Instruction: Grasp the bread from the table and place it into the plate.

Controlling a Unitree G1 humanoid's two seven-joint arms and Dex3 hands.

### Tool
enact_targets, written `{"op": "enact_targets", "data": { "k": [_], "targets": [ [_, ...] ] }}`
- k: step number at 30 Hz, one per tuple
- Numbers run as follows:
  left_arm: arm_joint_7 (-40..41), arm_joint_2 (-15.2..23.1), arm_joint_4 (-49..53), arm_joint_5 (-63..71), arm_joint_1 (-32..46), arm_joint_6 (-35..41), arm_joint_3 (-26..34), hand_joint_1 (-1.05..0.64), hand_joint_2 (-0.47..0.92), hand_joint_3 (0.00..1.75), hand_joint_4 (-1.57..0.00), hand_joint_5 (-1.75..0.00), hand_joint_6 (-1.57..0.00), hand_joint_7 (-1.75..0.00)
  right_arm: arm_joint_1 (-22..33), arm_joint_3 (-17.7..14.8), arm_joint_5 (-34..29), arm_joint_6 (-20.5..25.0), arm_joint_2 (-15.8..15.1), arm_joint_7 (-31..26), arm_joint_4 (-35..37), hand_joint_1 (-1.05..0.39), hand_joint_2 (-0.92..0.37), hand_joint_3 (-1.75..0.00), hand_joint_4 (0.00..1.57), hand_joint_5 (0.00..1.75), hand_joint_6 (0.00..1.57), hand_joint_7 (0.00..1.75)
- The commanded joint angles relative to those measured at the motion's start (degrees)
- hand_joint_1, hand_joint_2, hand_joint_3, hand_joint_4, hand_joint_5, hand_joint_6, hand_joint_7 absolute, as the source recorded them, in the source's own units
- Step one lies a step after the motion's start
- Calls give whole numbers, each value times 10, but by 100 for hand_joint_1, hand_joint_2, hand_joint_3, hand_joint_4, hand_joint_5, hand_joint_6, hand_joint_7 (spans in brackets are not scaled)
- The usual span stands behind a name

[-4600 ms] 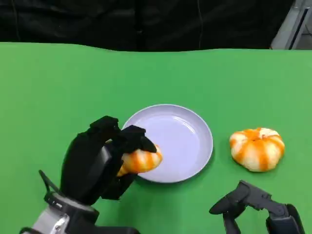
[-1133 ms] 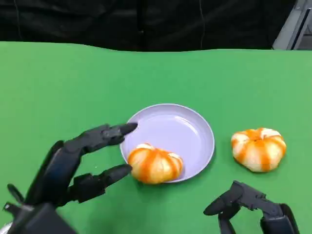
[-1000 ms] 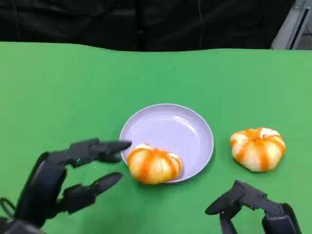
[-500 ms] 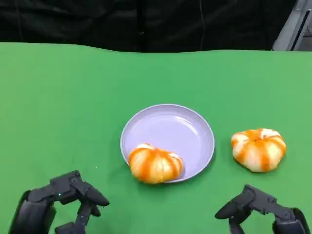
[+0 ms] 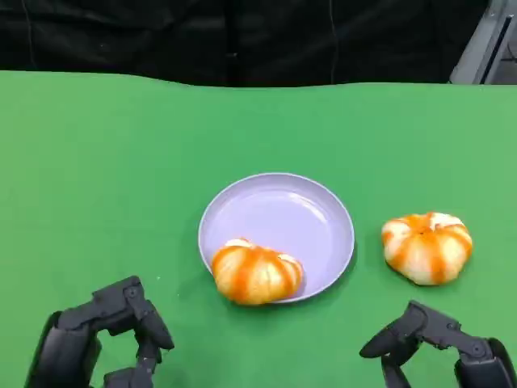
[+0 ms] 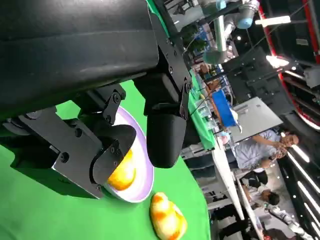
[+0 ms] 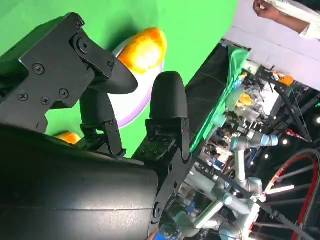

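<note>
At the plate's (image 5: 323,212) near rim lies one bread (image 5: 256,274).

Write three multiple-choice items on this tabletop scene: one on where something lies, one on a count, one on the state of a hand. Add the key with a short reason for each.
1. Where does the bread roll nearer the left hand lie?
A. On the near-left edge of the plate
B. On the green cloth beyond the plate
C. In the right hand

2. How many orange-striped bread rolls are there?
A. One
B. Two
C. Three

3. What does the left hand hold?
A. A bread roll
B. The plate
C. Nothing

Key:
1 A: the bread roll sits on the lilac plate at its near-left rim.
2 B: one lies on the plate, a second bread roll lies on the green table to the right of it.
3 C: the left hand is low by the table's near edge, fingers nearly closed, nothing in them.
</note>
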Motion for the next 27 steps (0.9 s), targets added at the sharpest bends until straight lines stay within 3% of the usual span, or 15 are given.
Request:
{"op": "enact_targets", "data": {
  "k": [1, 14, 27],
  "targets": [
    [-2, 8, 30, -2, -13, -21, 5, 12, 37, 141, -85, -175, -84, -153, -3, -8, 0, -9, -10, -1, 9, -7, -32, -132, 72, 156, 77, 123],
    [-17, 15, 54, -4, -29, -32, 0, 9, 36, 144, -87, -165, -84, -148, -7, -16, -2, -16, -26, 11, 5, -9, -33, -128, 71, 151, 77, 120],
    [-20, 26, 73, -9, -32, -48, 8, 4, 40, 135, -85, -161, -83, -145, -10, -13, -32, -25, -28, 4, 7, -10, -32, -129, 76, 143, 80, 115]
  ]
}}
